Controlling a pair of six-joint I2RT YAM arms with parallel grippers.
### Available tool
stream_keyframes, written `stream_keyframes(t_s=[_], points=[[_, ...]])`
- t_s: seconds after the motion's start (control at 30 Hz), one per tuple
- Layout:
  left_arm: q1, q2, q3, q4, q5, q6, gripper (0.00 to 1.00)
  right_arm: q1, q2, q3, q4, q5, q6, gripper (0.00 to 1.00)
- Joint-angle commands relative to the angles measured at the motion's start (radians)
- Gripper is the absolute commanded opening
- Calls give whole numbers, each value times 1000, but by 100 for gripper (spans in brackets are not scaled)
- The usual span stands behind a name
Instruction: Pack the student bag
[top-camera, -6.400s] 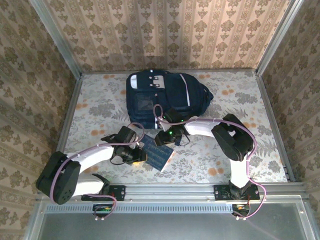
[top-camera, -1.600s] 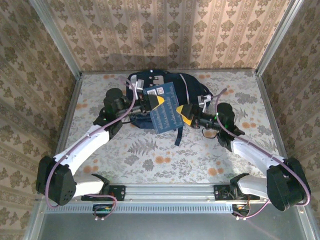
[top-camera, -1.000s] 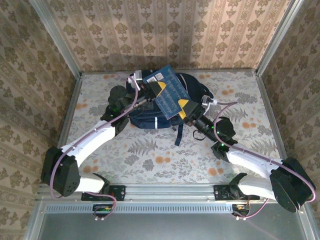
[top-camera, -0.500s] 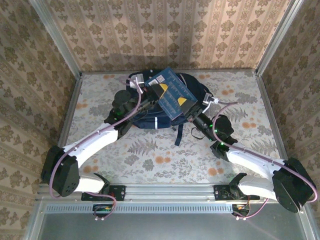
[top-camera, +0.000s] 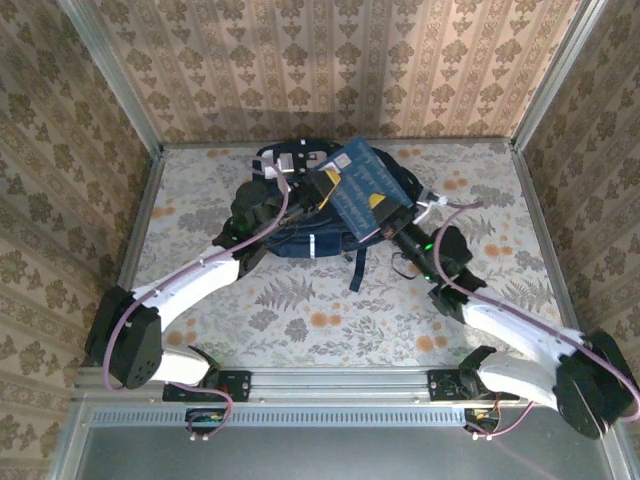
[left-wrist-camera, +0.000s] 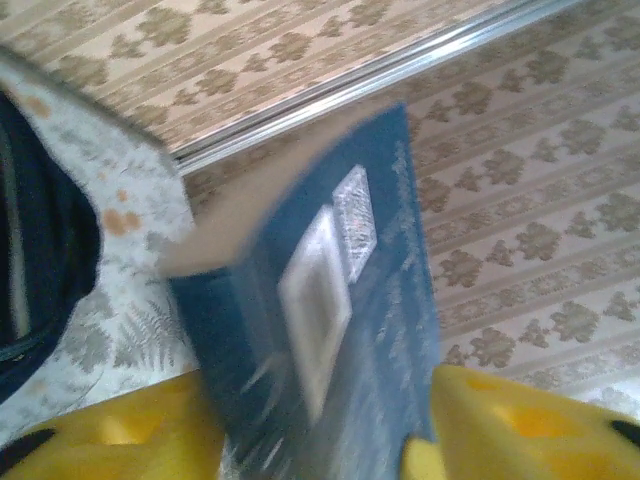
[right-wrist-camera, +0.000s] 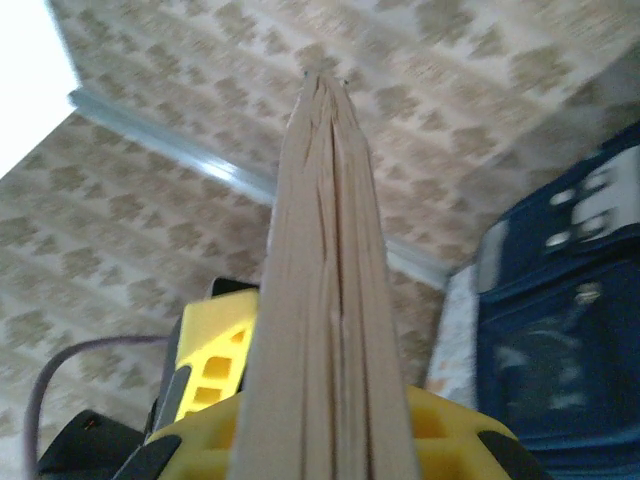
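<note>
The right gripper's (right-wrist-camera: 325, 425) yellow fingers (right-wrist-camera: 215, 370) pinch a flat navy printed booklet (right-wrist-camera: 325, 250) edge-on. The left gripper's (left-wrist-camera: 320, 430) yellow fingers (left-wrist-camera: 520, 420) stand spread, with the booklet's cover between them. The booklet hangs tilted over the large dark navy fabric backpack (top-camera: 335, 238), which lies at the back middle of the floral-patterned table (top-camera: 500, 200).

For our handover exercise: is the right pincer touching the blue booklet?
Touching. Right wrist view: blue booklet is clamped between fingers of the right pincer.
</note>
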Motion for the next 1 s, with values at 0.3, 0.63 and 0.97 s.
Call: stream_keyframes(t_s=[0.3,0.63,0.97], points=[[33,468,672,-768,75,531,67,-129,-550,-59,-774,308,-299,0],[20,911,1132,-972,131,532,68,-135,-661,-63,-871,328,-413,0],[24,730,630,-820,156,505,70,-138,-661,-77,-846,316,-464,0]])
